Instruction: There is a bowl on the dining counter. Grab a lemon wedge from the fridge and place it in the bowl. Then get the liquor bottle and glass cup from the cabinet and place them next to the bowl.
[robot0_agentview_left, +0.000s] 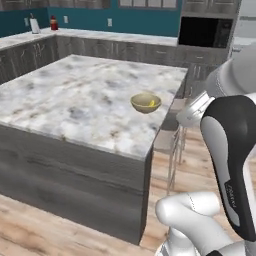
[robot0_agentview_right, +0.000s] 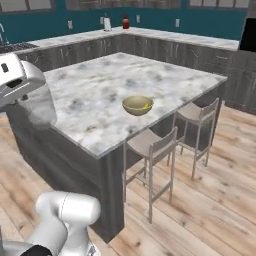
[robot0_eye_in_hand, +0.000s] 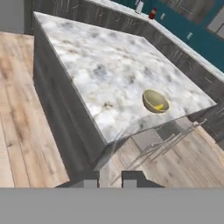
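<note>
The marble-topped dining counter has broad bare surface. Two grey stools line its right side in the right base view. The olive bowl sits near that edge, holding the yellow lemon wedge. The gripper hangs off-counter, open and empty.

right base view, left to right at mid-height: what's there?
Robot arm's white link → marble dining counter → bowl with the lemon wedge inside → nearer bar stool → farther bar stool.
</note>
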